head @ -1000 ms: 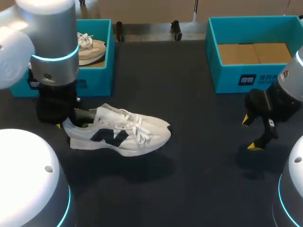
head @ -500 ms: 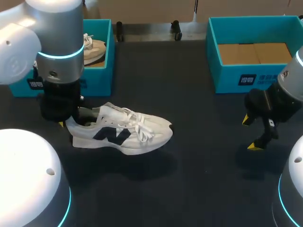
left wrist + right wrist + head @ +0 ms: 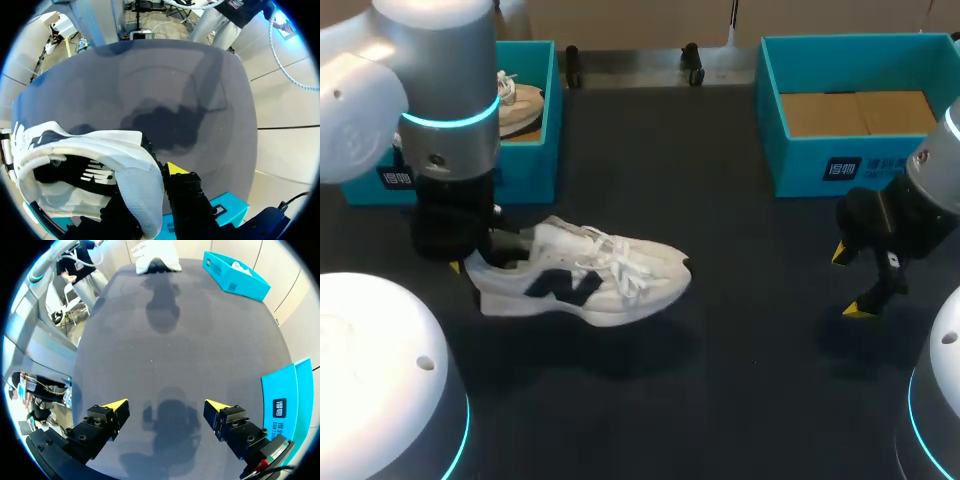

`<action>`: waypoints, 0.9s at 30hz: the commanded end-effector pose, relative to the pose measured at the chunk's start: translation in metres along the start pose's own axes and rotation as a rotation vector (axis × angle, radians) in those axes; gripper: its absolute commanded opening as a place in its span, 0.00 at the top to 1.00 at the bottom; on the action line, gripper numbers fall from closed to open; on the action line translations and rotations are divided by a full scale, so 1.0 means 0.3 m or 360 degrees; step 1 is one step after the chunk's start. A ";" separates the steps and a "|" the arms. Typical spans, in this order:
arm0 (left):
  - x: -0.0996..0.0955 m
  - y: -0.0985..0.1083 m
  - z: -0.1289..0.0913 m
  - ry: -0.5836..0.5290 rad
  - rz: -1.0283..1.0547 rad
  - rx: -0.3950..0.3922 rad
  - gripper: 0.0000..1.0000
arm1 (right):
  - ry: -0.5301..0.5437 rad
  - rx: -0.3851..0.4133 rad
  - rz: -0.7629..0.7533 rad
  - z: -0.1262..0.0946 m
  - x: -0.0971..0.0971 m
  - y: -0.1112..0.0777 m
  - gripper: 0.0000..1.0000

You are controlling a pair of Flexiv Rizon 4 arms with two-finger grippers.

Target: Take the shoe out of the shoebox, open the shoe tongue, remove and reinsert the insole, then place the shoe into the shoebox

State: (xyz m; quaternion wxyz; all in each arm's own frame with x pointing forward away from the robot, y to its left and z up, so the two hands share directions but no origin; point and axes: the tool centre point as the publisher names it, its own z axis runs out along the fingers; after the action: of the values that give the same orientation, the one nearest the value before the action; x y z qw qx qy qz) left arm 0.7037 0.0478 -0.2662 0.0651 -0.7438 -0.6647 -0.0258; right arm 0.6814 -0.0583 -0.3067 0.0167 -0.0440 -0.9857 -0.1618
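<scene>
The left gripper (image 3: 468, 258) has its fingers clamped on the heel collar of the white shoe (image 3: 585, 282), holding it just above the dark table (image 3: 720, 380) in front of the left teal shoebox (image 3: 535, 165). The right gripper (image 3: 167, 412) hangs spread wide and empty near the right teal shoebox (image 3: 775, 120).

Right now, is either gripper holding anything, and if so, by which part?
The left gripper is shut on the white sneaker, pinching its heel collar. The right gripper is open and holds nothing.

Dark grey table (image 3: 740, 380) under even light
</scene>
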 end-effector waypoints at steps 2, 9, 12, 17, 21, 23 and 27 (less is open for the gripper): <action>-0.050 -0.023 0.093 -0.0045 -0.0009 0.0005 1.00 | -0.0004 0.0003 0.0001 0.003 0.003 0.000 0.00; -0.124 -0.004 0.161 0.0000 -0.0067 0.0041 1.00 | -0.0004 0.0003 0.0001 0.003 0.003 0.000 0.00; -0.164 0.001 0.180 -0.0014 -0.0090 0.0054 1.00 | -0.0004 0.0003 0.0001 0.003 0.003 0.000 0.00; -0.237 0.006 0.196 0.0042 -0.0116 -0.0004 1.00 | -0.0004 0.0003 0.0001 0.003 0.003 0.000 0.00; -0.296 0.033 0.208 0.0004 -0.0098 0.0003 1.00 | -0.0004 0.0003 0.0001 0.003 0.003 0.000 0.00; -0.323 0.040 0.219 0.0043 -0.0092 -0.0023 1.00 | -0.0004 0.0003 0.0001 0.003 0.003 0.000 0.00; -0.372 0.059 0.252 0.0063 -0.0085 -0.0025 1.00 | -0.0004 0.0003 0.0001 0.003 0.003 0.000 0.00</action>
State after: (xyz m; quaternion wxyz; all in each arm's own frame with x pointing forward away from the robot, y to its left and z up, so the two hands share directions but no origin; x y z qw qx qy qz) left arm 0.6986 -0.0344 -0.3436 0.0531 -0.7282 -0.6824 -0.0350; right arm 0.6814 -0.0582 -0.3067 0.0167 -0.0440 -0.9857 -0.1618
